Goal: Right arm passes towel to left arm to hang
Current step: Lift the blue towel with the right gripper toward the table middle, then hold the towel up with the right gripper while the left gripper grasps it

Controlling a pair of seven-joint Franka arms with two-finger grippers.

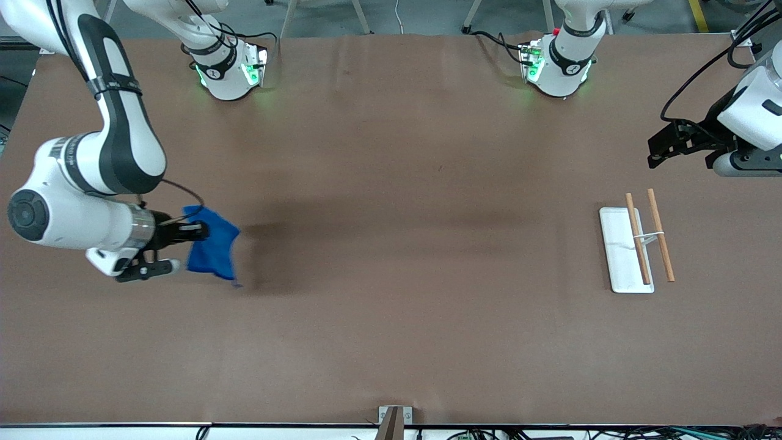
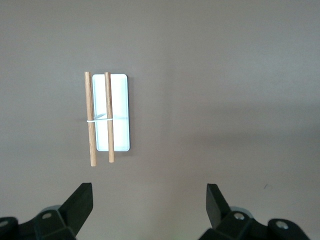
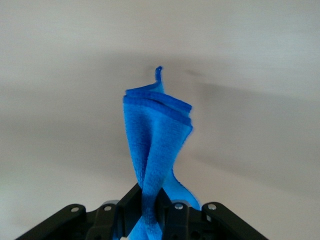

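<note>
My right gripper (image 1: pixel 204 231) is hanging in the air over the right arm's end of the table (image 1: pixel 391 275), fingers pinched tight on the towel (image 1: pixel 214 252). The towel is bunched where I am clamping it and is draping down from there in soft folds, clear of the tabletop as far as I can tell, casting a shadow on the brown surface beside it. In the right wrist view the cloth (image 3: pixel 157 145) is twisting out from between my fingers, with its small loop (image 3: pixel 158 73) sticking out at the lowest corner.

The middle of the table is lying bare brown.

Toward the left arm's end, a white tray (image 1: pixel 623 269) is sitting flat with two wooden rods (image 1: pixel 637 239) over it, joined by a thin white crosspiece; one rod is lying above the tray, the other just off its edge. In the left wrist view the rack (image 2: pixel 107 117) shows the same.

My left gripper (image 1: pixel 663 146) is waiting in the air near the table's edge at the left arm's end, fingers (image 2: pixel 80 202) spread wide and holding nothing.
</note>
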